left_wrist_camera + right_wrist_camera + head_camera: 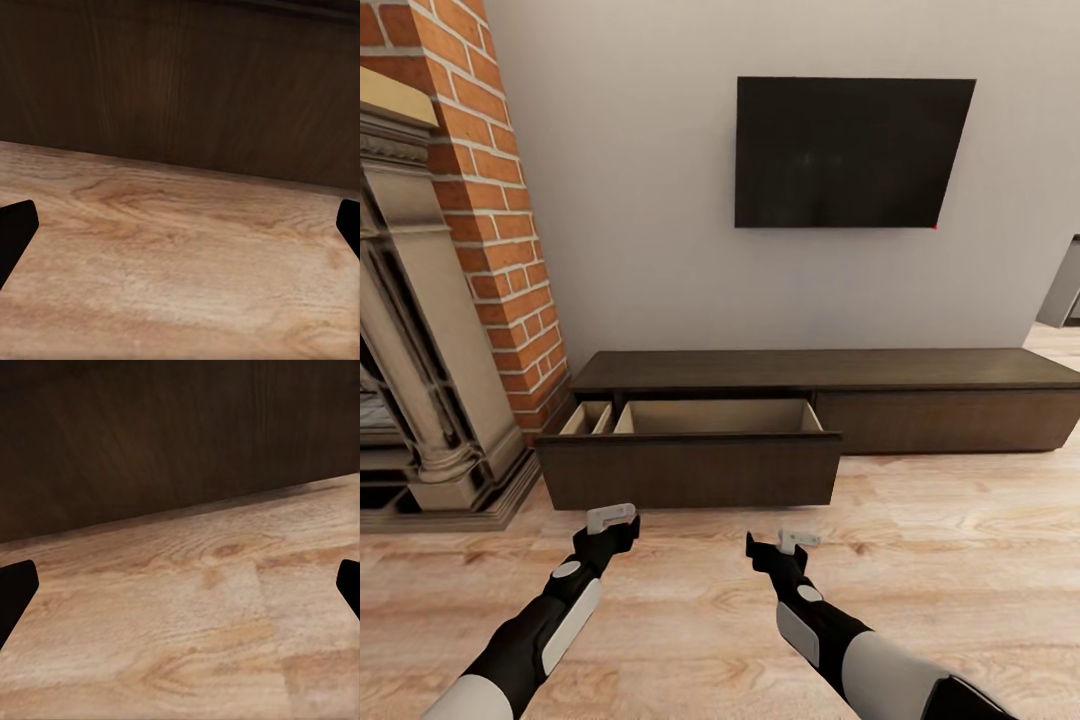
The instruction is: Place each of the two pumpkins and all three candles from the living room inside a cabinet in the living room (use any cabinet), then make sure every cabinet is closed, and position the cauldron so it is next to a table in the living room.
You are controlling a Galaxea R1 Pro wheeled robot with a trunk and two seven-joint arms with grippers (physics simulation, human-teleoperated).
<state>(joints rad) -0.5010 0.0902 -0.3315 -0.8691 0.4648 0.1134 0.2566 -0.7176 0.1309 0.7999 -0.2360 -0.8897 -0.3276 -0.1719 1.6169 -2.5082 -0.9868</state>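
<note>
Both arms, head view: lowest in the frame, reaching forward over the wooden floor [960, 560].
Left gripper [612, 520]: lower left of centre, just short of the drawer front; how wide it stands I cannot tell from here.
Right gripper [792, 545]: lower centre, a little further back from the drawer; its spread is likewise unclear here.
Cabinet [920, 372]: long, low and dark brown, across the middle of the frame against the wall.
Left drawer [690, 470]: pulled out, its pale inside visible with a divider near the left end.
Right front [950, 420]: flush and closed.
Fireplace [420, 330]: ornate stone, left edge, with red brick above and beside it.
Television [850, 152]: black screen, upper centre on the wall; no readable writing or brand.
Left wrist view: black fingertips [15, 232] at opposite edges of the frame, spread wide with nothing between; floor below, dark drawer front across the top.
Right wrist view: fingertips [15, 596] also far apart and empty; floor below, dark wood above.
</note>
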